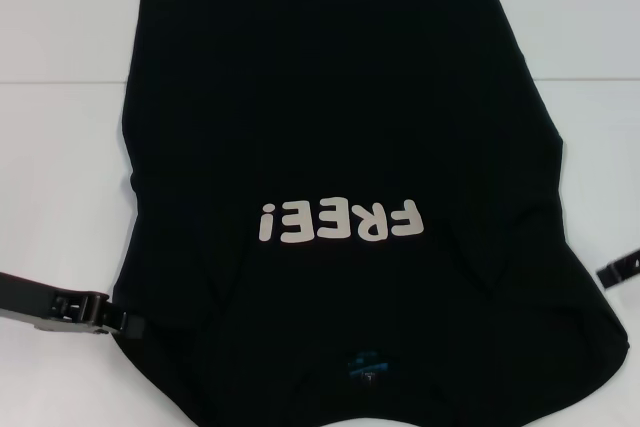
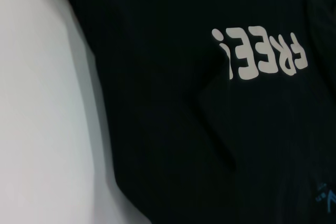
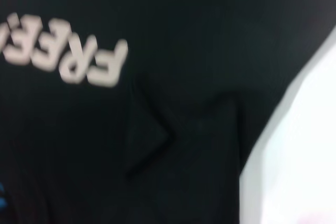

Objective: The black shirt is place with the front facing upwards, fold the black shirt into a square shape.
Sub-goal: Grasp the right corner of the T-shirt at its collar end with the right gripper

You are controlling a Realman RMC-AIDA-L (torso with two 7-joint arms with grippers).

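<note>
The black shirt (image 1: 340,147) lies flat on the white counter (image 1: 60,147), front up, its long axis running straight away from the robot: the collar end with the small teal neck label (image 1: 366,360) is nearest the robot's body, the hem at the far edge, and the white "FREE!" lettering (image 1: 340,219) reads upside down from the head view. The sleeves appear already turned in, so the cloth shows as one long panel, wider near the collar. The left gripper (image 1: 125,324) sits low at the shirt's near left edge, touching or just beside the cloth; whether it is spread or pinching the fabric I cannot tell. The right gripper (image 1: 620,269) is near the right edge, a little apart from the cloth, and its state cannot be told either. Of the two, the left looks nearer to the shirt.
</note>
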